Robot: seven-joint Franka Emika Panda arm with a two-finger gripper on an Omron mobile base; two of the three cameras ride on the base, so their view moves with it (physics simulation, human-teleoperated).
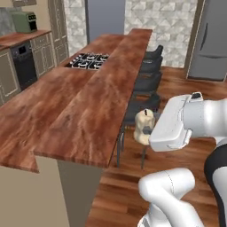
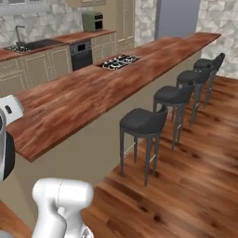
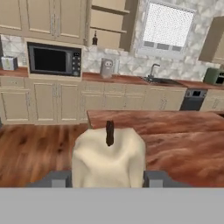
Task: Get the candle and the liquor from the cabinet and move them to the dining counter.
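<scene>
The cream, lumpy candle (image 3: 108, 157) with its dark wick sits between my fingers (image 3: 154, 178), and my gripper (image 3: 108, 179) is shut on it. From the left base view the candle (image 1: 144, 126) hangs in the gripper (image 1: 148, 131) just off the right edge of the dining counter (image 1: 88, 111), above the stools. The reddish-brown dining counter (image 3: 175, 131) lies just beyond the candle in the hand view. Far back, the tan wall cabinet (image 3: 111, 22) stands open, and a small dark bottle, the liquor (image 3: 94, 39), is on its shelf.
Dark stools (image 2: 142, 123) line the counter's right side over a wood floor. A black cooktop (image 1: 88, 60) is set into the counter. A grey fridge (image 1: 210, 40) stands at the back right. A microwave (image 3: 54, 60), sink (image 3: 157, 79) and green toaster (image 2: 92, 21) line the far worktops.
</scene>
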